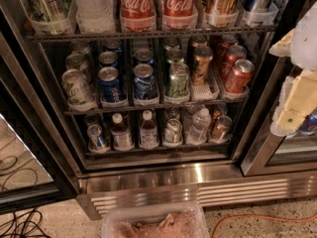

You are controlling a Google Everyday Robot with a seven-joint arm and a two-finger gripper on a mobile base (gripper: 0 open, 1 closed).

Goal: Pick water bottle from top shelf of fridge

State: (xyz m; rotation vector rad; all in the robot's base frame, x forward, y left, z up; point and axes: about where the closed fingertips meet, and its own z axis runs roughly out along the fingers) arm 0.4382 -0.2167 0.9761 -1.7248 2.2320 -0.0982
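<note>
The fridge (198,175) stands open, so the front of the top shelf (148,33) is free to reach. The water bottle (94,4) is hemmed in by cans (47,6) on its left and a Coke bottle (136,4) on its right. The gripper (291,82) hangs outside, right of the racks.

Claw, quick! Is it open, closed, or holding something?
Claw: at the right edge, in front of the fridge; it is open. The water bottle stands on the top shelf, not in the claw.
</note>
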